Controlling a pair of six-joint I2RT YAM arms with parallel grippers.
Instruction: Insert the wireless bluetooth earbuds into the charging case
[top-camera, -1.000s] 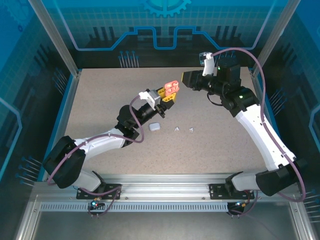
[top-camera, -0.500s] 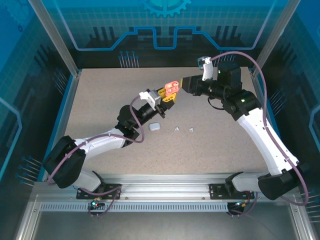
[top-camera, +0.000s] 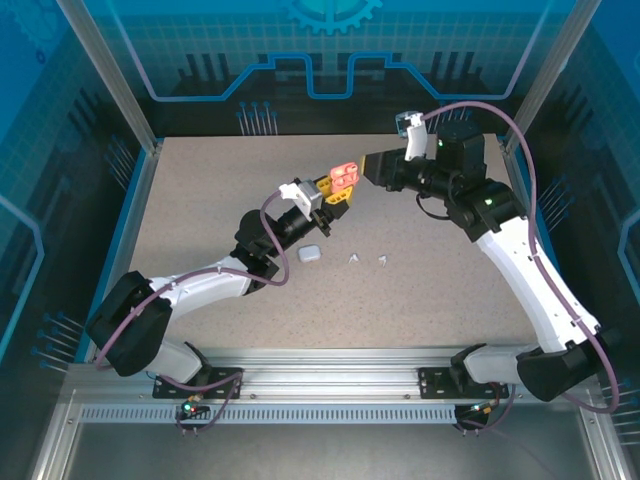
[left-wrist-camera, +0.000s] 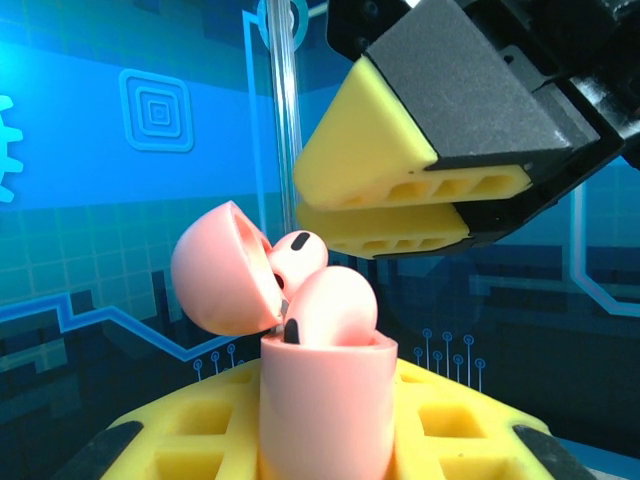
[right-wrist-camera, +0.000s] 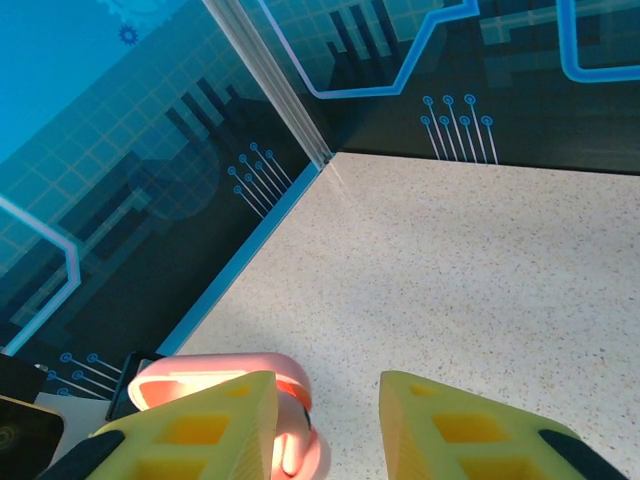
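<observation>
My left gripper (top-camera: 330, 192) is shut on a pink charging case (left-wrist-camera: 325, 400), held upright above the table with its lid (left-wrist-camera: 220, 270) swung open. Two pink earbuds (left-wrist-camera: 330, 300) sit in the case, their rounded tops standing out above its rim. My right gripper (top-camera: 368, 163) hovers just right of the case (top-camera: 345, 173), partly open, with nothing between its yellow fingers (right-wrist-camera: 200, 430). In the right wrist view the case (right-wrist-camera: 290, 440) lies beside the left finger. Two small white earbuds (top-camera: 352, 258) (top-camera: 382, 260) lie on the table.
A white charging case (top-camera: 308, 253), closed, lies on the speckled table (top-camera: 200, 200) beside the left arm's wrist. Blue transparent walls and aluminium posts (top-camera: 105, 70) surround the table.
My right gripper has edged toward the front and its arm has shifted slightly. The left arm and the case have stayed still.
</observation>
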